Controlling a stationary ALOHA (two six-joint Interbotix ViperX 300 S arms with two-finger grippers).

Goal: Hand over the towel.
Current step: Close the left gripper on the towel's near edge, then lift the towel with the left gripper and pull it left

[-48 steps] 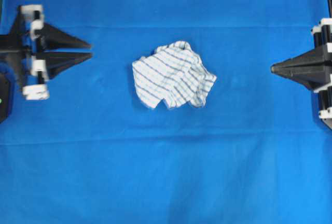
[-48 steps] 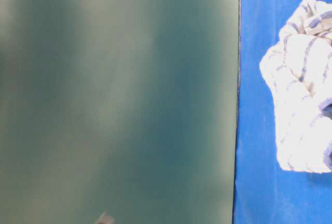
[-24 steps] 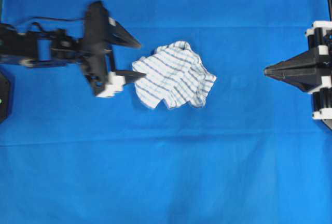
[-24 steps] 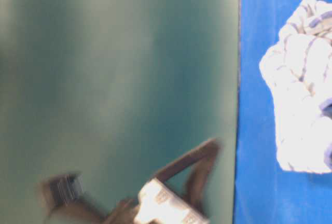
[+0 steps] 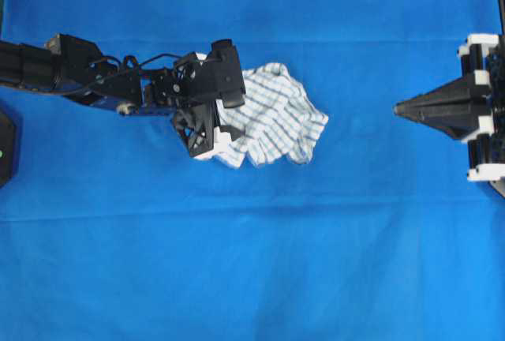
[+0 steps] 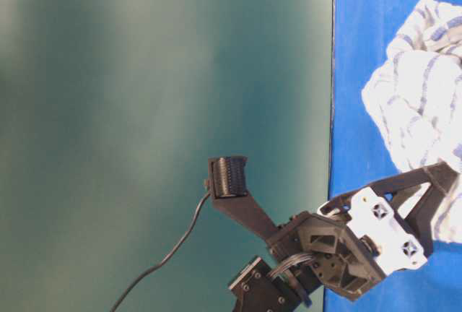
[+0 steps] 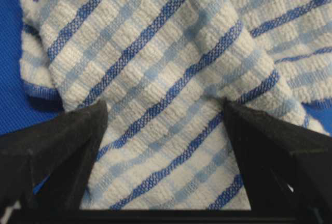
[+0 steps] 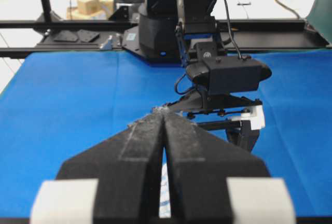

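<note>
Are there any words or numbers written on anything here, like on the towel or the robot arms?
None can be read. The towel has only blue stripes, no writing. The left gripper, the right gripper and the blue table cloth show no letters. Boxes in the room behind are too small and blurred to read.

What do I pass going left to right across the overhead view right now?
Left arm → left gripper, fingers open at the towel's left edge → towel → bare blue table cloth → right gripper, fingers shut.
</note>
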